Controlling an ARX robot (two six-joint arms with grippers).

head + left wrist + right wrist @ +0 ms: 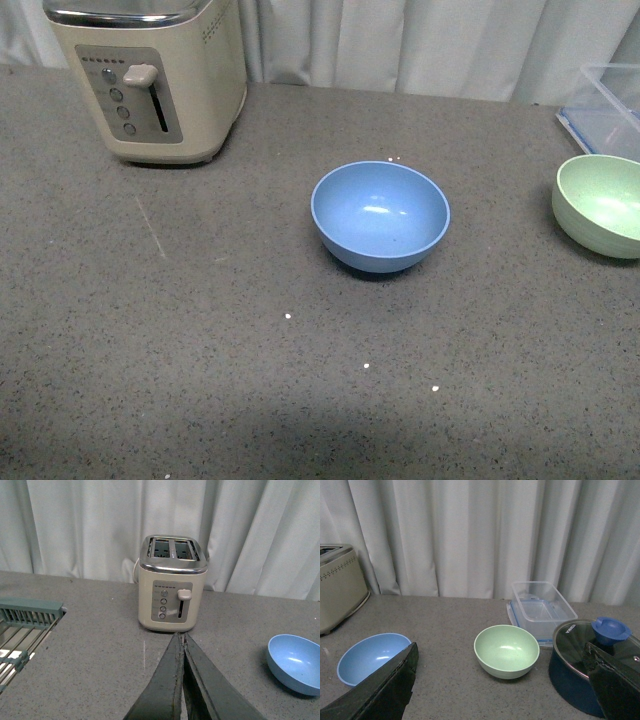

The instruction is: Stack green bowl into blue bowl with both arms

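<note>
The wide-open right gripper [500, 652] should pinch the pale mint-green matte bowl [600, 205], near the surface's [200, 350] right edge, level, while the closed, empty left gripper [181, 642] steadies the central sky-blue matte bowl [380, 215].

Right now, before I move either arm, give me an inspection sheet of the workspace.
Surface: grey speckled countertop, with a few white specks and one pale scratch.
Job's things: blue bowl upright, empty, mid-counter. Green bowl upright, empty, to the right of the blue bowl and apart from it.
Clutter: toaster at back left; clear container behind the green bowl; lidded dark blue pot; dish rack.
Grippers: left gripper shut on nothing; right gripper open and empty; neither shows in the front view.
Cables: toaster's white cord, behind it.
Surroundings: white curtain behind the counter.
</note>
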